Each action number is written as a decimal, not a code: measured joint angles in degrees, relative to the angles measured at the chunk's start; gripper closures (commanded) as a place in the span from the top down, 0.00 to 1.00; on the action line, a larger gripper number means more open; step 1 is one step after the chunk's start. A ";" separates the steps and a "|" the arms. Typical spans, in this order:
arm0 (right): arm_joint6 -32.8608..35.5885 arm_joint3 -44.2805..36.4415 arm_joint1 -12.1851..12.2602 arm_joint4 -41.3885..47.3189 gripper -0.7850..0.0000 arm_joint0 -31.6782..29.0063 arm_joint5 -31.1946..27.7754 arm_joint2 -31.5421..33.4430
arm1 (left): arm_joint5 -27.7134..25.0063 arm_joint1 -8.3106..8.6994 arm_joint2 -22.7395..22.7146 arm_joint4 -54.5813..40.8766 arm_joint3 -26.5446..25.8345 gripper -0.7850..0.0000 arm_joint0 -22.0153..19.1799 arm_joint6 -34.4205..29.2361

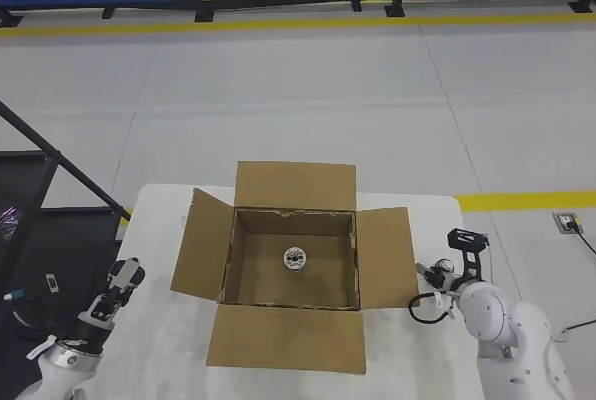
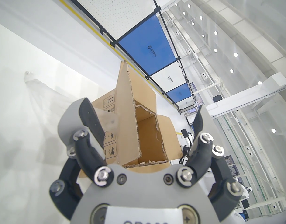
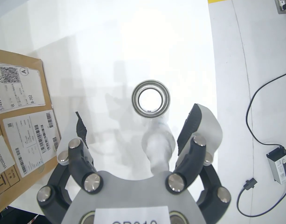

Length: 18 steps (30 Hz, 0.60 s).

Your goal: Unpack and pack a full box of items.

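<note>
Grey floor (image 1: 298, 90) marked with yellow lines (image 1: 278, 22) is seen around a white table (image 1: 158, 215), on which a cardboard box (image 1: 288, 340) is stood fully opened outward; it is judged to be spread this way so that the opening is kept free for reaching in from above. One small round item (image 1: 294, 260) is seen on the box floor, near the far wall; the interior is otherwise bare. A metal ring (image 3: 135, 99) is laid flat on the table outside the box, beyond its right-hand flap (image 1: 386, 258) and just ahead of the right gripper (image 3: 136, 111); that gripper's fingers are spread wide and the ring is not pinched, though a reflection on the glossy table top is seen beside one finger. The ring is probably placed there to be within easy reach of that arm; whether it is meant for setting down or picking up cannot be told. The left gripper (image 2: 143, 108) is held raised at the table's other side, aimed at the box, its fingers likewise spread and empty; it is judged to be kept back so that the opening is not crowded.
</note>
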 measured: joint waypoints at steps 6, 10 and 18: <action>0.26 2.94 0.14 0.11 0.00 1.77 0.77 -0.36 | 0.00 0.00 0.00 0.00 0.00 1.00 0.00 0.00; 0.21 2.34 0.28 0.02 0.00 1.19 1.14 -0.26 | 0.00 0.00 0.00 0.00 0.00 1.00 0.00 0.00; 1.01 -1.87 0.63 -0.75 0.00 -1.26 2.32 0.47 | 0.00 0.00 0.00 0.00 0.00 1.00 0.00 0.00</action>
